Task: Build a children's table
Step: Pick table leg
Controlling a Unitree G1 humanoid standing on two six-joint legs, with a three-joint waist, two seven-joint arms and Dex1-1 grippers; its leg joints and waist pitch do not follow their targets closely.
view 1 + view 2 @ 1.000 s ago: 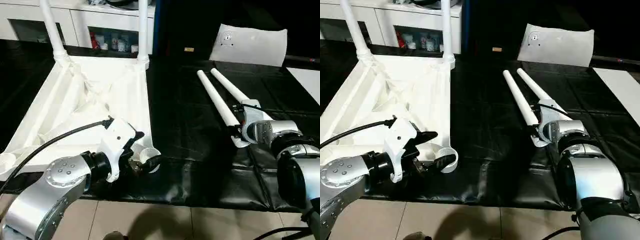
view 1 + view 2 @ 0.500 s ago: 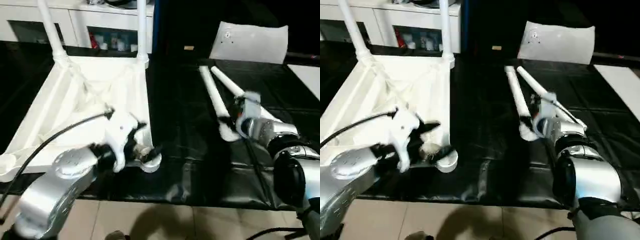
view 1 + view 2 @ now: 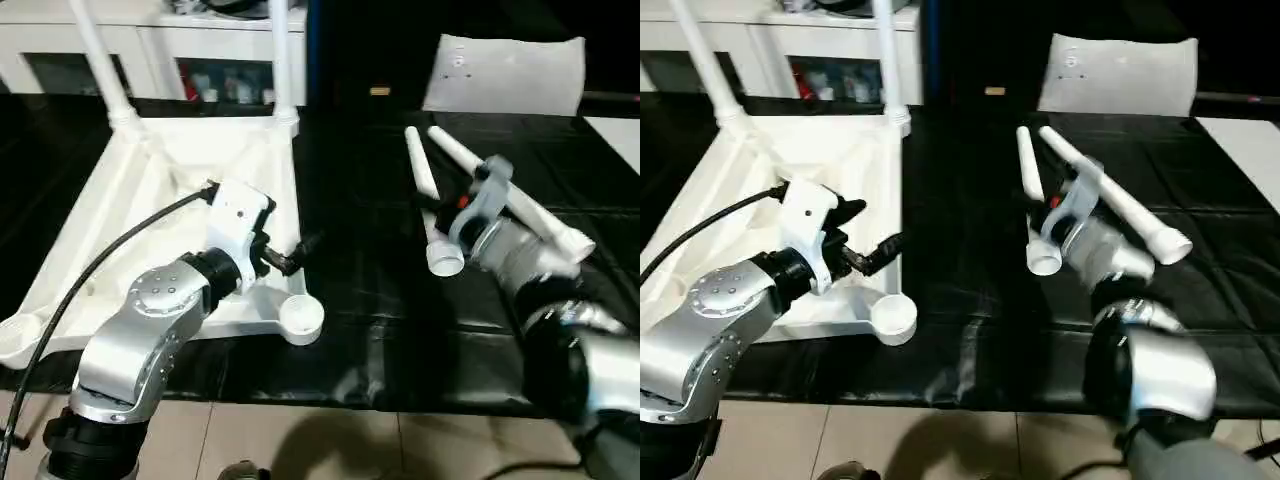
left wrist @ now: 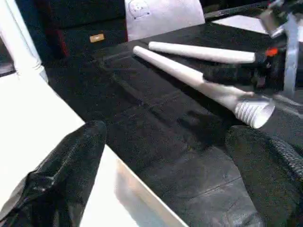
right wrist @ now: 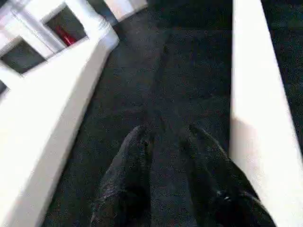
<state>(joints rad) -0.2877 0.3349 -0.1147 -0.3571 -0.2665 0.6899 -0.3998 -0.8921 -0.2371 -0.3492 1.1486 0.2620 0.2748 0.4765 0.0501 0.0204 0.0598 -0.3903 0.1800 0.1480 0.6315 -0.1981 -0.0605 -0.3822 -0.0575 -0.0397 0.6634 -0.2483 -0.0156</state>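
Black mat (image 5: pixel 180 71): left fingers (image 4: pixel 61 175) wide by tabletop (image 4: pixel 28 123), right fingers (image 5: pixel 123 179) narrowly apart beside leg (image 5: pixel 255 94).

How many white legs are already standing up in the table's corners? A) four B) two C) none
B: two legs stand upright in the far corner sockets of the upside-down tabletop, while two more legs are over the black mat to its right.
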